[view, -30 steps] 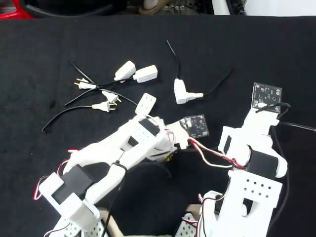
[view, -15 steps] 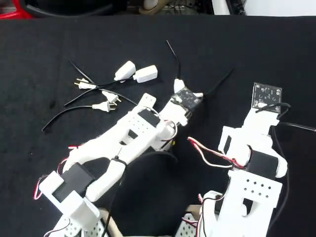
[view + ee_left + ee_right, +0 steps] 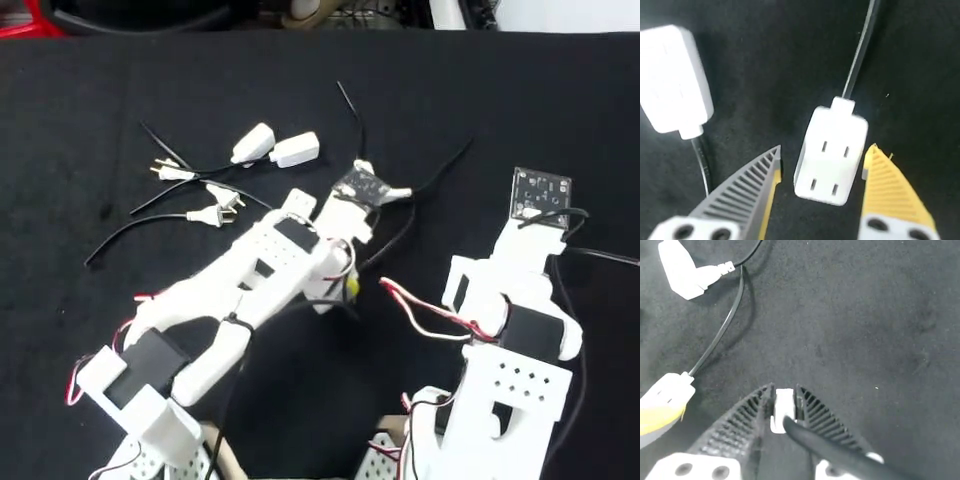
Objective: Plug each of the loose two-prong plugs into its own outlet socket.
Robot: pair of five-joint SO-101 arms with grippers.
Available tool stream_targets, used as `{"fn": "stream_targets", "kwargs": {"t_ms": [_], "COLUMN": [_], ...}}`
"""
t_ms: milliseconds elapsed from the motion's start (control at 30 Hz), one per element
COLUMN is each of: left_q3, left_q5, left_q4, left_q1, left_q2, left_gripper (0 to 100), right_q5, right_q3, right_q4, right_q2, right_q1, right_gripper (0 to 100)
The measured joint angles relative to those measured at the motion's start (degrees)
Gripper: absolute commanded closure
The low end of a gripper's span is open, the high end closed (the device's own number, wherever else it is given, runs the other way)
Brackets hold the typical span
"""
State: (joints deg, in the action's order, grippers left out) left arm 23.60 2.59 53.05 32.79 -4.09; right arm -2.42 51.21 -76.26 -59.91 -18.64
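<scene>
High view gives us the black table (image 3: pixel 560 90) with the left arm (image 3: pixel 230 290) stretched to its middle and the right arm (image 3: pixel 510 300) drawn back. Our marker is the centre socket (image 3: pixel 832 155), a white block with two pairs of slots facing up, lying flat on the cloth. The left gripper (image 3: pixel 825 149) hangs over that socket with its jaws spread, one on either side and neither touching it, so it grips nothing. A neighbour socket (image 3: pixel 672 80) lies just beside the centre socket, its slots hidden from us. Two more sockets, the upper pair (image 3: pixel 275 147), lie together farther off, across the left arm from the centre socket. Three loose plugs (image 3: pixel 208 215) lie in a tangle of thin black cords beyond that pair, well apart from the centre socket, prongs bare. The right gripper (image 3: pixel 784 390) is clamped on the small white held plug (image 3: pixel 782 407), whose cord trails back along the jaws. It sits well apart from the centre socket, on the right arm's side. We see one plug seated in a socket, so we judge the task partly done. One plug is in hand and one socket is about to be steadied. The held plug remains to be pushed home, and the three by the upper pair have yet to be lifted.
</scene>
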Motion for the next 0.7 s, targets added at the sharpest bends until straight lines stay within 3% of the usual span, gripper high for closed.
{"fn": "stream_targets", "kwargs": {"t_ms": [167, 333, 533, 700], "left_q3": [-4.6, -2.3, 12.7, 30.4], "left_q5": [1.4, 6.2, 15.7, 21.7], "left_q4": [14.2, 24.5, 24.4, 18.3], "left_q1": [0.0, -3.4, -17.8, -30.5], "left_q2": [6.3, 22.5, 46.2, 62.3], "left_gripper": [74, 74, 74, 74], "right_q5": [-1.5, -1.4, 0.4, 3.3], "right_q3": [0.0, 4.5, 11.4, 19.9], "right_q4": [-0.8, 3.0, 10.2, 19.9], "right_q2": [0.0, 0.0, 0.0, -0.7], "right_q1": [8.2, 17.3, 29.2, 37.5], "right_gripper": [98.6, 98.7, 98.7, 98.7]}}
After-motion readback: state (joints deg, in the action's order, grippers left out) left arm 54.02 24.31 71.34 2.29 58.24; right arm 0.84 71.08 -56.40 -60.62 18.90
